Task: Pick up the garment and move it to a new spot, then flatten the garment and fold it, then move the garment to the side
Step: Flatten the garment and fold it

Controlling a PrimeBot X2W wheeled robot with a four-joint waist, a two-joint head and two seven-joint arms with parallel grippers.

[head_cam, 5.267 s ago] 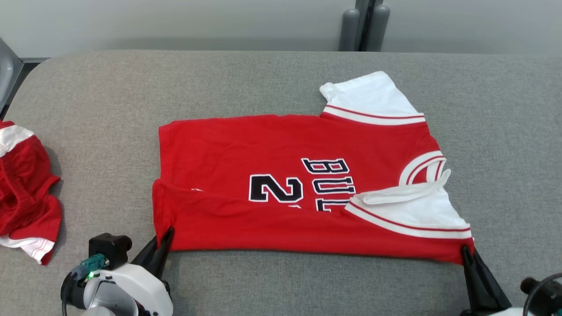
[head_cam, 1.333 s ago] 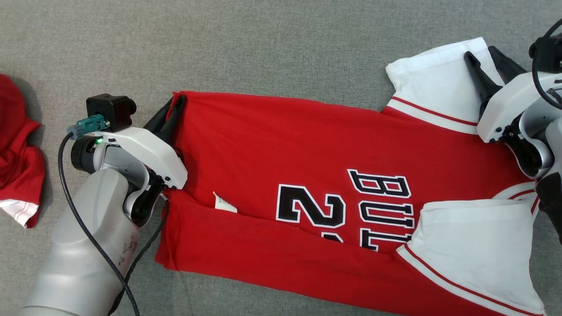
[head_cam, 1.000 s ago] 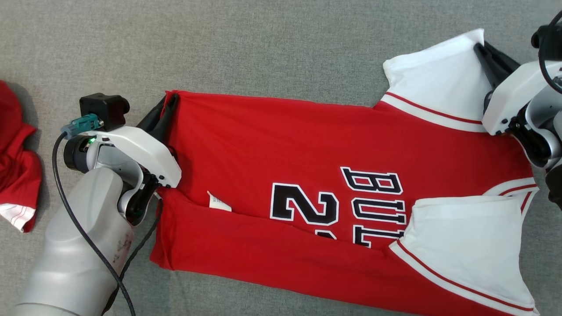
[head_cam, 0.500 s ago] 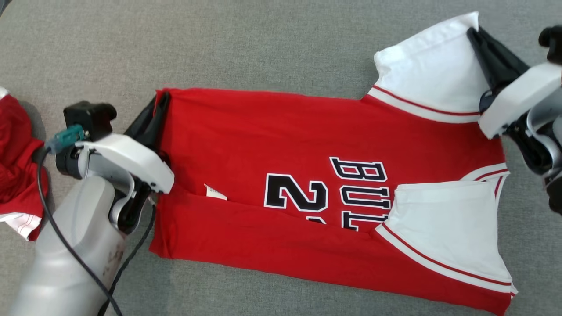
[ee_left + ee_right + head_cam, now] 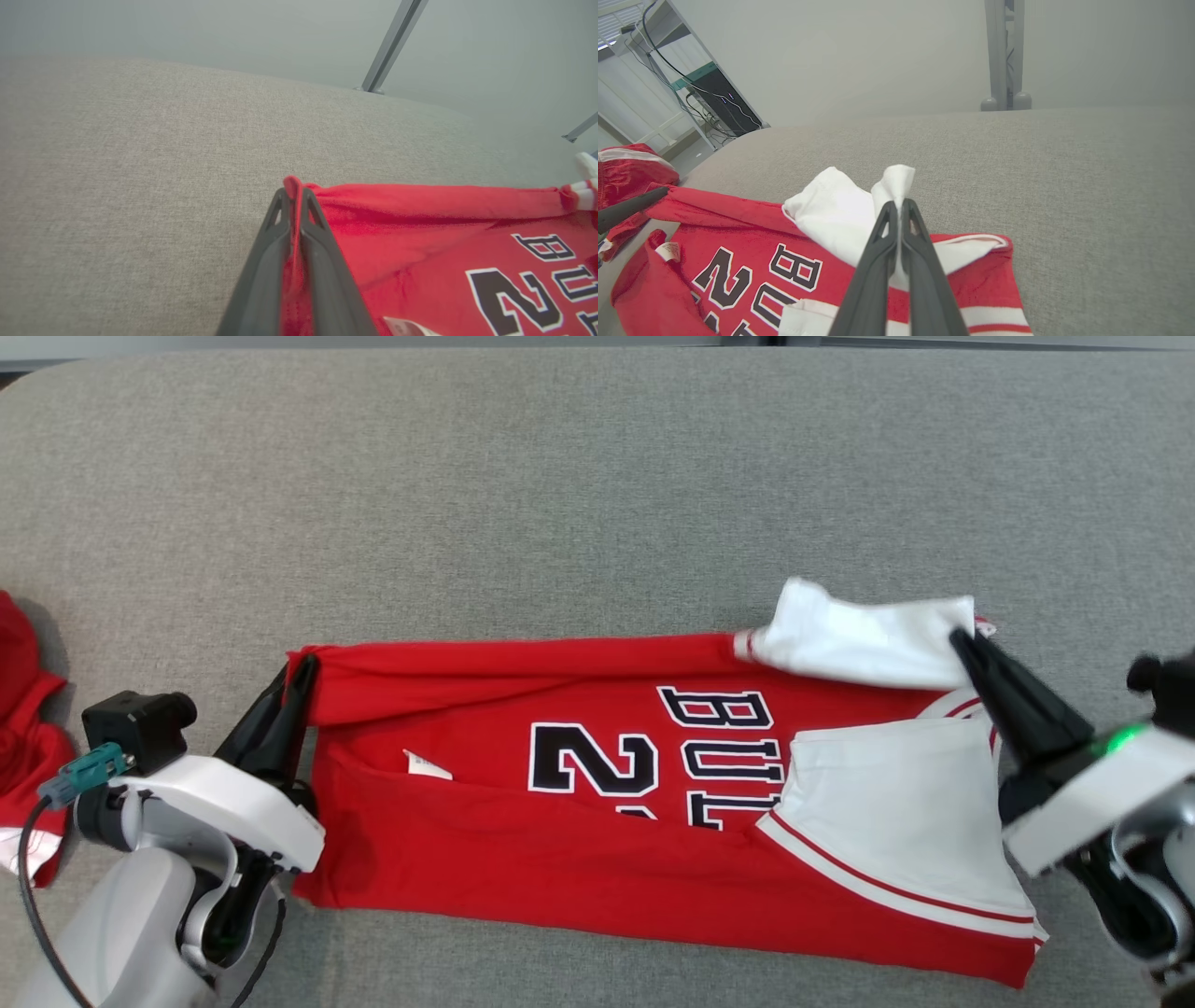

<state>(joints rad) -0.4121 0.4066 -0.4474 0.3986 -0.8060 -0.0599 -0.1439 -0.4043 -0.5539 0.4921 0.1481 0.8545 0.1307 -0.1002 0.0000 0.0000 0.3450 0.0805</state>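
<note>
Gripping the garment [image 5: 597, 840] at two points, one arm per end. Spread lengthwise on the grey padded surface [image 5: 560, 476], chest lettering [image 5: 653, 756] face up and taken as the reference for all places below.

Well left of the lettering: left gripper [image 5: 302, 665], clamped narrow on the far hem corner. Confirmed in the left wrist view, with a strip of red cloth pinched between the two dark fingers and poking just past the tips.

Right of the lettering and slightly beyond it: right gripper [image 5: 960, 638], clamped narrow on the far white sleeve [image 5: 859, 639]. Confirmed in the right wrist view, with white cloth squeezed between the fingers and a fold standing above the tips.

Beyond the lettering: far long edge of the red body curled over toward the digits between the two grips, shading the cloth beneath, not covering the letters.

Nearer than the lettering: near long edge already folded in, hiding part of the print. Near white sleeve [image 5: 896, 803] flat on top of that fold, just right of the lettering and touching it.

Just left of the lettering, at the edge of the near fold: small white tag [image 5: 425, 765].

Far left of the lettering, past the left gripper and apart from the garment: crumpled red cloth [image 5: 23, 728] with white trim.
</note>
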